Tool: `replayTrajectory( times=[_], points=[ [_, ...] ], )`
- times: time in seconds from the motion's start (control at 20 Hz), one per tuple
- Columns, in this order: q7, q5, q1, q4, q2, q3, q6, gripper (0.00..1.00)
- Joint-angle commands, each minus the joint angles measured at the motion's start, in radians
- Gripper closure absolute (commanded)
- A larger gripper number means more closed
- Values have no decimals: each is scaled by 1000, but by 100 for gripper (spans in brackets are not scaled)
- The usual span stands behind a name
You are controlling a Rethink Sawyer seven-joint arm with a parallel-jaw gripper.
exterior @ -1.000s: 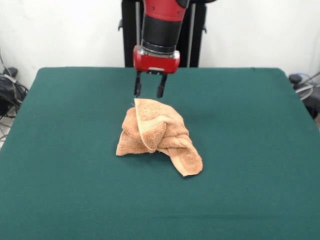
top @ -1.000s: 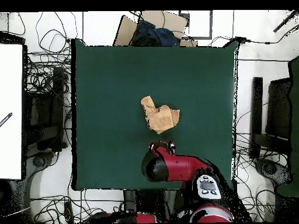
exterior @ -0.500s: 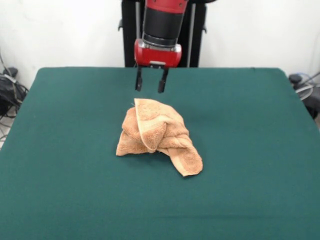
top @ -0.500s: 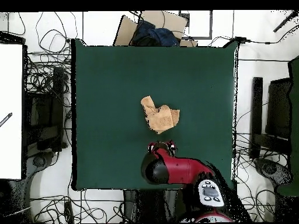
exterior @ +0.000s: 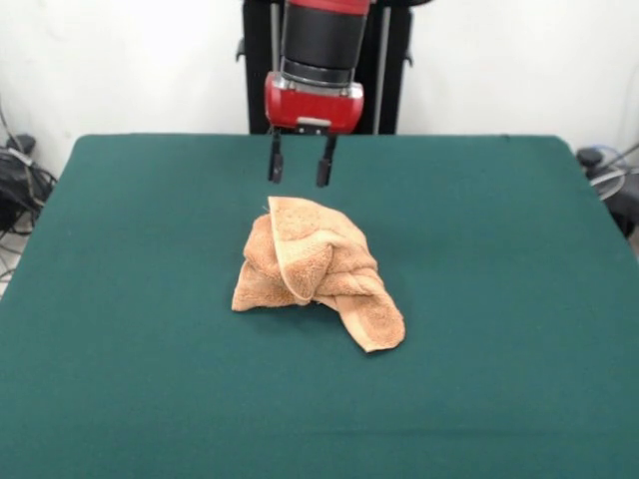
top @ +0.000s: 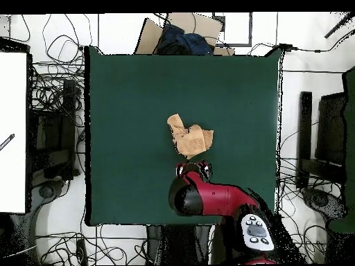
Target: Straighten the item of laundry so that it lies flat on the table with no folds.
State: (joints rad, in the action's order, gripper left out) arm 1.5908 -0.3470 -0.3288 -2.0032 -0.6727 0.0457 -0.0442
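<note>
Towel [exterior: 315, 271] is lying bunched at tabletop [exterior: 120, 299] center; gripper [exterior: 299, 172], fingers apart and empty, is hovering above, needing descent onto an edge.

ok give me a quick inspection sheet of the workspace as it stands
surface: dark green table, bare apart from the towel.
job's things: orange-tan towel near the table's middle, bunched and folded over itself, one flap trailing toward the camera in the front view; not flat.
clutter: nothing seen on the table.
gripper: gripper open, hanging above the table just behind the towel in the front view, touching nothing.
cables: tangled cables on the floor at both sides of the table in the overhead view; none on the table.
surroundings: cardboard box with dark cloth beyond the table's far edge, white panel at the overhead view's left edge, pale wall behind the robot.
</note>
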Motion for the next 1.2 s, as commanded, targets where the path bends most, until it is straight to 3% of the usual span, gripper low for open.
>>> replayTrajectory(
  times=[0.05,0.65,1.2],
  points=[
    [129,44,-14,44,18,-131,106,0],
    [126,54,-20,91,62,-159,115,0],
    [126,57,-49,63,21,-189,131,0]
  ],
)
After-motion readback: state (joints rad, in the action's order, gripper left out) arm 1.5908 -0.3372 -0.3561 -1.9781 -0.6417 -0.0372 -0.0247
